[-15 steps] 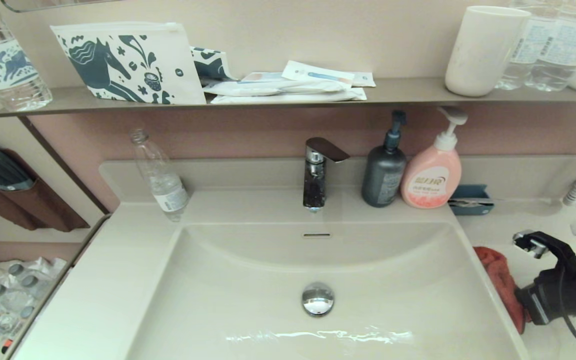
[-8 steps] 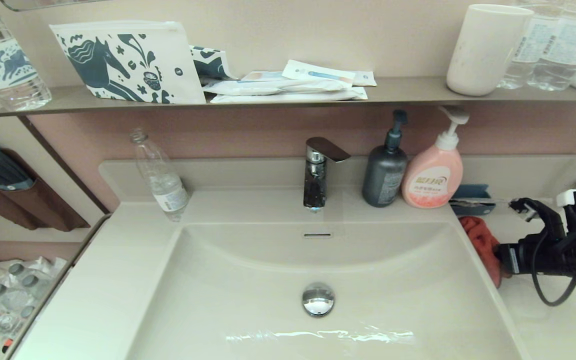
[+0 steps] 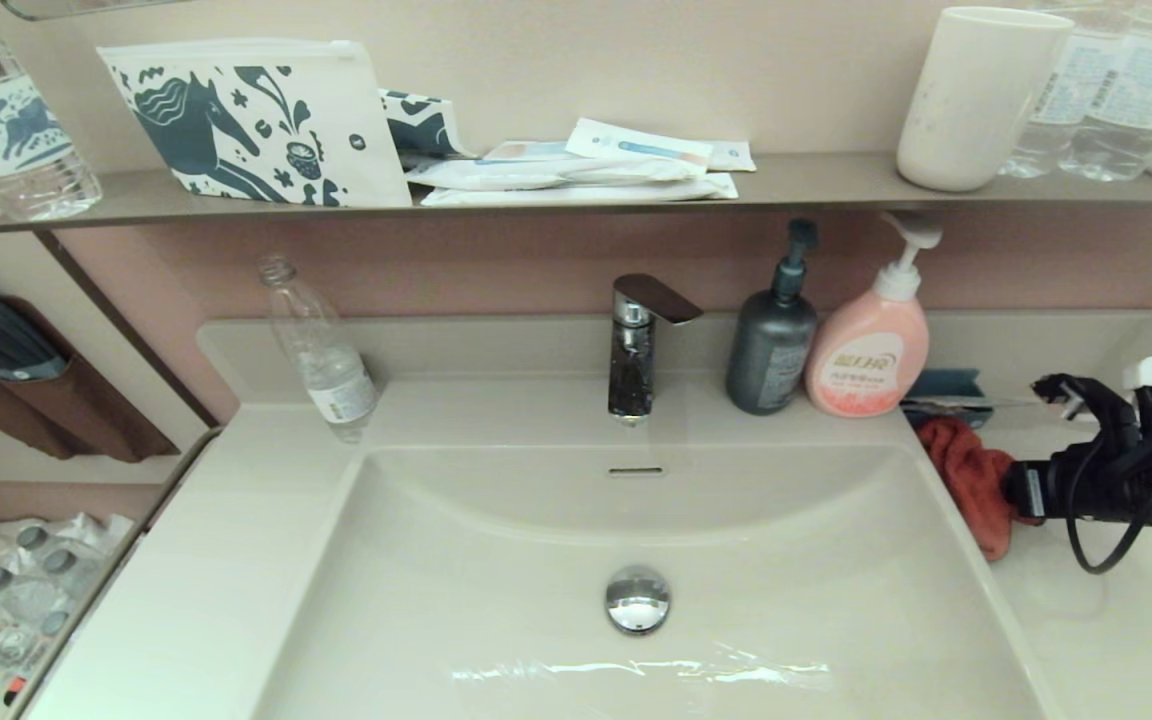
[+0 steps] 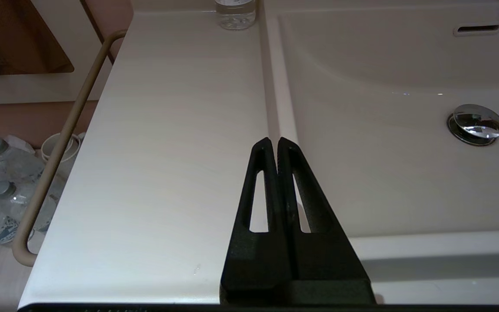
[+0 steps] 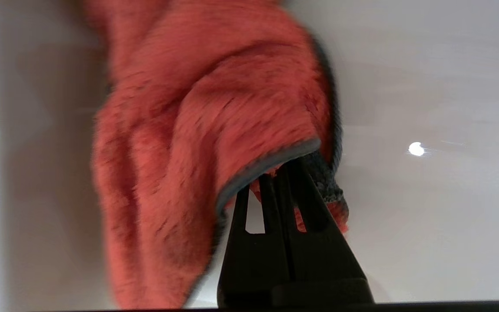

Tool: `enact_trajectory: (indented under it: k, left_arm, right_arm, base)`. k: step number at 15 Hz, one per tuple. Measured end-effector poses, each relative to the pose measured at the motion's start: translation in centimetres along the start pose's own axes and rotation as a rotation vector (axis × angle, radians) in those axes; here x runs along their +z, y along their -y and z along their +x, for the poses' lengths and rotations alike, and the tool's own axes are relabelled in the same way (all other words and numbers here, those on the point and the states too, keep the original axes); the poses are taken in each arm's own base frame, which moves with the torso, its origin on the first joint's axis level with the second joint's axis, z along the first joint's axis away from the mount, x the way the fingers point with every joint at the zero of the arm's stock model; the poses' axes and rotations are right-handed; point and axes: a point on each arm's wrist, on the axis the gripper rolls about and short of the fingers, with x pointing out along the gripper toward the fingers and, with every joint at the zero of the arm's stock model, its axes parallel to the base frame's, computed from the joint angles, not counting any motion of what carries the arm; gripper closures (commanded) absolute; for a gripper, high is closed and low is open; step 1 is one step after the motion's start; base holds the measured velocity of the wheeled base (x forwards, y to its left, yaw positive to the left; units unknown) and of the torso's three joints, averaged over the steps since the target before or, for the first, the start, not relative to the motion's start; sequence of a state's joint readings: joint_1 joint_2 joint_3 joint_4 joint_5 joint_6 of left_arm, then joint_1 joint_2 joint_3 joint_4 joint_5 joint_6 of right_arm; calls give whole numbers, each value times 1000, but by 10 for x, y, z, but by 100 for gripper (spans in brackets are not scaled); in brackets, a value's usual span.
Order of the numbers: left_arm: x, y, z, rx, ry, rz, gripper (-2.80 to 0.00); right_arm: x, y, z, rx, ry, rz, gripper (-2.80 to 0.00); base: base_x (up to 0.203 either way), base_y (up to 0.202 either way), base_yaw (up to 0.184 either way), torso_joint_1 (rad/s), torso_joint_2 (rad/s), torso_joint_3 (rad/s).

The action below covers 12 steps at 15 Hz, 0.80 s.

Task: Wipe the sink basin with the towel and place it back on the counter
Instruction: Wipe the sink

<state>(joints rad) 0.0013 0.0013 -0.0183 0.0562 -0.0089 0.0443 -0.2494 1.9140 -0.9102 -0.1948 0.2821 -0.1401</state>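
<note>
The orange-red towel (image 3: 966, 480) with a dark grey edge lies bunched on the counter (image 3: 1086, 620), just right of the sink basin's (image 3: 496, 600) right rim. My right gripper (image 3: 1014, 492) comes in from the right and is shut on the towel (image 5: 197, 130) near its grey edge; the fingertips are buried in the cloth (image 5: 282, 171). The basin holds a chrome drain plug (image 3: 637, 599) and an overflow slot (image 3: 633, 469). My left gripper (image 4: 273, 143) is shut and holds nothing, parked over the counter (image 4: 167, 151) by the basin's left rim.
A faucet (image 3: 633, 345), a dark pump bottle (image 3: 771, 345), a pink soap bottle (image 3: 868, 355) and a blue holder (image 3: 946, 395) stand along the back. A clear bottle (image 3: 321, 355) leans at back left. A wall shelf (image 3: 816, 185) with a white cup (image 3: 976, 95) runs above.
My right gripper has moved the towel away from me along the basin's right rim, from the near right counter toward the blue holder. The left arm has not moved.
</note>
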Motion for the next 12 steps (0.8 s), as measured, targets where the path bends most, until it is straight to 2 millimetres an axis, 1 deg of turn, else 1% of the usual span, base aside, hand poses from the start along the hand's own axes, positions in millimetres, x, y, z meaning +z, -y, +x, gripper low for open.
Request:
enact_trajectory:
  k: [7, 12]
  left_arm:
    - [0, 0, 0, 0, -1, 0, 0]
    - [0, 0, 0, 0, 0, 0, 0]
  right_arm:
    - [-20, 70, -23, -175, -30, 33, 0]
    - [-31, 107, -39, -260, -35, 62, 0]
  base:
    - [0, 0, 0, 0, 0, 0]
    - [0, 0, 0, 0, 0, 0]
